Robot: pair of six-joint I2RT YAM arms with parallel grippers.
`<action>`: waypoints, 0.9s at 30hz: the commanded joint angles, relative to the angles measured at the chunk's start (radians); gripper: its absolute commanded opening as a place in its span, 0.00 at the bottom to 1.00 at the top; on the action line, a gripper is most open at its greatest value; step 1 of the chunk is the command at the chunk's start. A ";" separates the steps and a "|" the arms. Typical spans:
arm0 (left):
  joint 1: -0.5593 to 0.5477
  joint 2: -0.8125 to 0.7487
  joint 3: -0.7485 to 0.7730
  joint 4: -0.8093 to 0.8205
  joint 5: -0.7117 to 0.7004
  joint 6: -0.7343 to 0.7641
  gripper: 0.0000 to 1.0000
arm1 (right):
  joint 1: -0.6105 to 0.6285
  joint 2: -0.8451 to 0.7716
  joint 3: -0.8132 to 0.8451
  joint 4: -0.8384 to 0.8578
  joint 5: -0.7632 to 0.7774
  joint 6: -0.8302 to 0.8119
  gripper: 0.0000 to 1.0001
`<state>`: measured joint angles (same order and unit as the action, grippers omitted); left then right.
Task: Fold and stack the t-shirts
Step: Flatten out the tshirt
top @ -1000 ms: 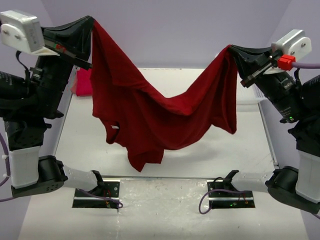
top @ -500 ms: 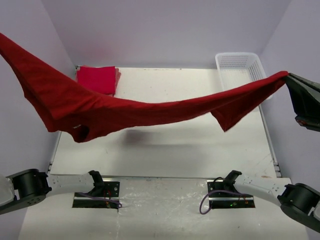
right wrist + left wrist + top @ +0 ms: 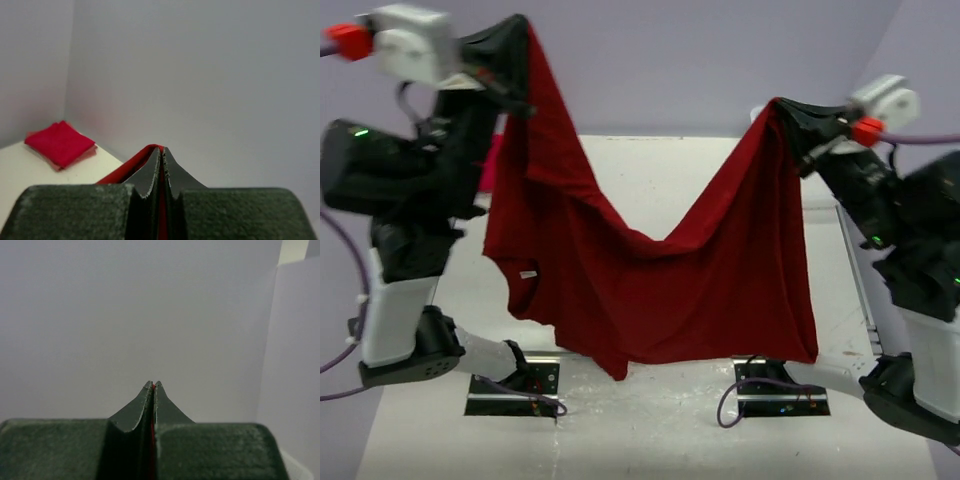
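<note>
A dark crimson t-shirt (image 3: 660, 280) hangs in the air between my two arms, sagging in the middle with its lower edge reaching down to the near table edge. My left gripper (image 3: 520, 28) is shut on its upper left corner, high at the back left. My right gripper (image 3: 772, 108) is shut on the other top corner, a bit lower at the right. In the left wrist view a thin red line of cloth (image 3: 152, 430) shows between the closed jaws. In the right wrist view red cloth (image 3: 131, 166) folds over the left finger. A folded bright red t-shirt (image 3: 60, 142) lies at the table's far corner.
The white table (image 3: 650, 170) shows behind the hanging cloth, with purple walls around it. The folded red pile (image 3: 488, 165) is mostly hidden behind my left arm. The arm bases (image 3: 510, 385) sit at the near edge.
The arms swung wide apart and pulled the shirt taut, then came back inward and up. The shirt now hangs slack again, lower and more spread than a second ago.
</note>
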<state>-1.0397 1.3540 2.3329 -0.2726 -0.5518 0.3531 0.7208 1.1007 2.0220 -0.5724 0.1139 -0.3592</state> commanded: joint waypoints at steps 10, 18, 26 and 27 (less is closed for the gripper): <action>0.743 0.580 -0.017 -0.092 0.552 -0.417 0.00 | -0.374 0.282 -0.239 0.147 -0.005 0.097 0.00; 0.923 0.875 0.095 -0.020 0.686 -0.414 0.00 | -0.509 0.583 -0.175 0.164 -0.028 0.103 0.00; 0.983 0.962 0.104 0.062 0.721 -0.424 0.00 | -0.520 0.842 0.050 0.155 -0.039 0.103 0.00; 0.983 0.970 0.111 0.065 0.716 -0.422 0.00 | -0.518 0.866 0.075 0.145 -0.030 0.098 0.00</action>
<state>-0.0566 2.3108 2.3688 -0.3111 0.1207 -0.0605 0.2008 1.9472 1.9713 -0.4683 0.0856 -0.2623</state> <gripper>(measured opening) 0.002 0.004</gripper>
